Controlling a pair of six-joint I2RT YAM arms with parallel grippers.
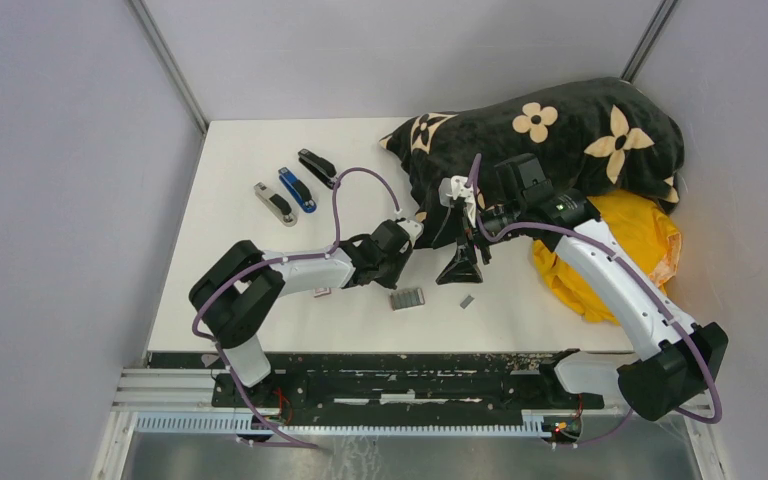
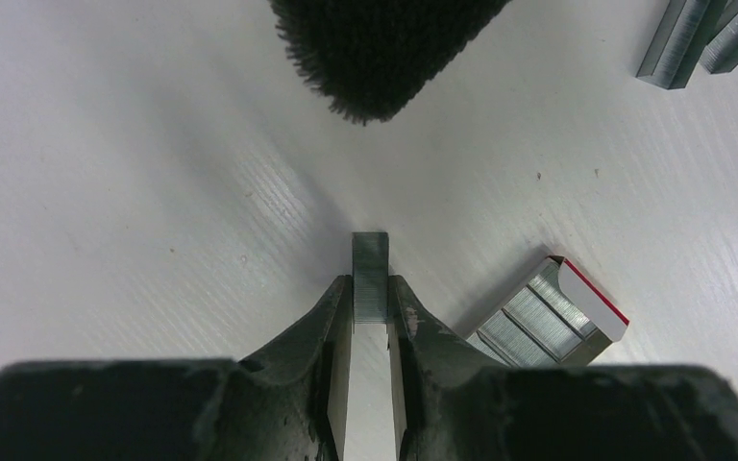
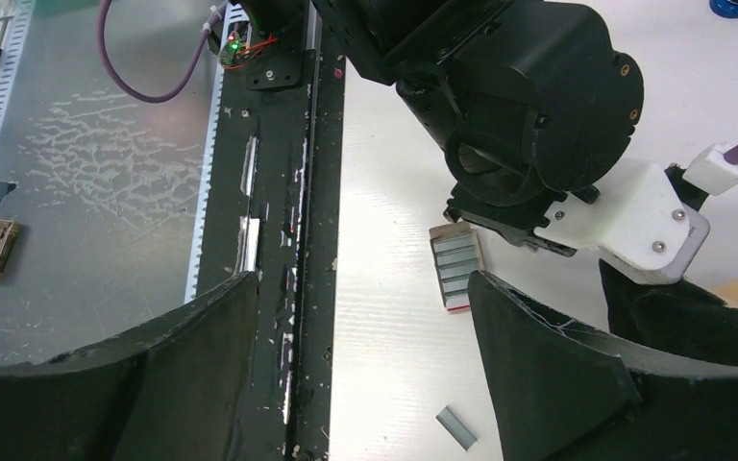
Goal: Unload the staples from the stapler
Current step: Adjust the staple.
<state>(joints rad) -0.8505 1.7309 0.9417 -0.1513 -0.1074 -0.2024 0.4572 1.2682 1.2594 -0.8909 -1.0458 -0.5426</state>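
Note:
My left gripper [image 2: 370, 281] is low over the white table [image 2: 135, 173], shut on a short grey strip of staples [image 2: 370, 252] that sticks out past its fingertips. In the top view the left gripper [image 1: 398, 250] is near the table's middle. Three closed staplers lie at the back left: a grey one [image 1: 275, 203], a blue one [image 1: 297, 189] and a black one [image 1: 317, 166], far from both grippers. My right gripper [image 3: 363, 288] hangs open with nothing between its fingers, just right of the left one [image 1: 460, 266]. A loose staple strip [image 3: 456, 427] lies on the table below it.
A small white-and-red box [image 2: 550, 312] full of staple strips lies right of the left gripper [image 1: 407, 298]. More strips [image 2: 692, 38] lie farther off. A black flowered blanket [image 1: 550, 140] and a yellow cloth [image 1: 630, 240] fill the back right. A blanket corner [image 2: 375, 48] lies ahead of the left fingers.

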